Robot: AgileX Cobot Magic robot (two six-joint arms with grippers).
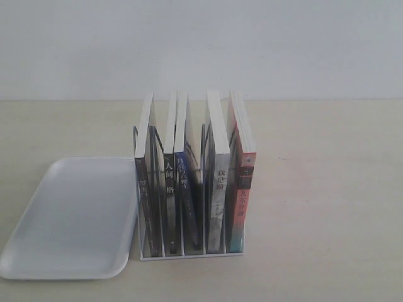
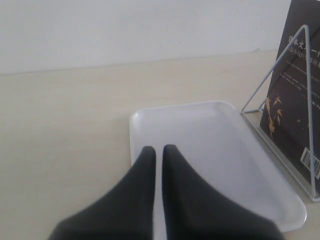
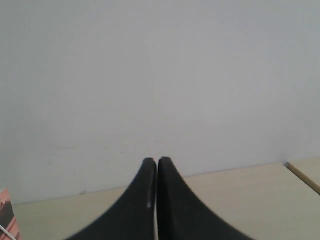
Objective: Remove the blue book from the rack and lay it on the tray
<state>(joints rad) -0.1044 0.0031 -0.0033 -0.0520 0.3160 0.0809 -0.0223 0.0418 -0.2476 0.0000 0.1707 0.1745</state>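
Note:
The blue book (image 1: 183,182) stands upright in the middle slot of the white wire rack (image 1: 189,253), its dark blue spine facing the exterior camera. The white tray (image 1: 69,220) lies flat on the table, touching the rack's left side. Neither arm shows in the exterior view. In the left wrist view my left gripper (image 2: 158,150) is shut on nothing and hovers short of the tray (image 2: 215,150), with the rack's wire loop (image 2: 280,80) beside it. My right gripper (image 3: 157,161) is shut on nothing and points at the wall above the table.
Four other books share the rack: a black-spined one (image 1: 168,189) left of the blue book, a red-and-teal one (image 1: 242,195) at the far right. A dark cover with gold bamboo (image 2: 292,100) faces the tray. A red book corner (image 3: 7,212) shows by the right gripper.

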